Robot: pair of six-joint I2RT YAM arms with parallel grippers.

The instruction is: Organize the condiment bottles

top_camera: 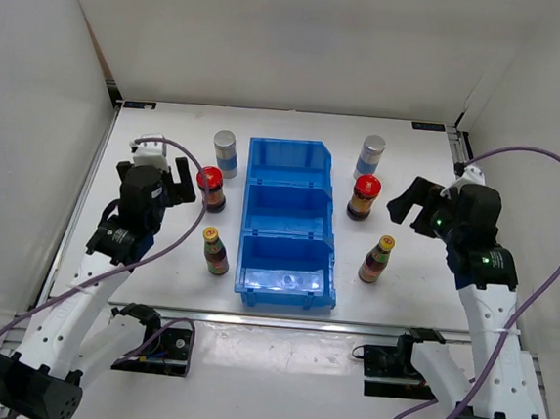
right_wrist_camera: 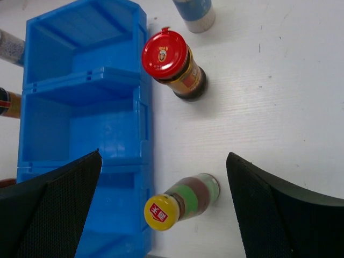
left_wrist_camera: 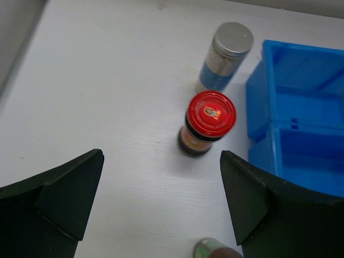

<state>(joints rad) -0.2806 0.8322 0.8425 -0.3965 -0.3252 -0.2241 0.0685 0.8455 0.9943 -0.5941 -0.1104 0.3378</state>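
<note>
left gripper is spread wide with nothing between the jaws. it hangs just short of the left red-lidded jar, which stands upright on the table just beside the blue bin. right gripper is just as wide and just as empty, looking down on the right red-lidded jar and, nearer to it, the right yellow-capped bottle. all six bottles are out on the table, three a side, and none is in the bin.

now the risks. on the left, the jar sits close to the left shaker behind it and close to the bin wall. a wide approach could clip the shaker, or catch a finger on the blue rim and tip the jar. the left yellow-capped bottle is tucked near the wrist, only its edge showing at the bottom of the wrist view, and a low sweep could knock that slim thing flat.

on the right, the slim bottle stands in front of the jar, off to the side of the fingers' way to it, so reaching past it for the jar looks the likeliest way to bowl it over. the right shaker stands farthest back. the lids are round, so a grip taken too high could slip off. and if both arms go for the bin together, they could meet over the middle.
</note>
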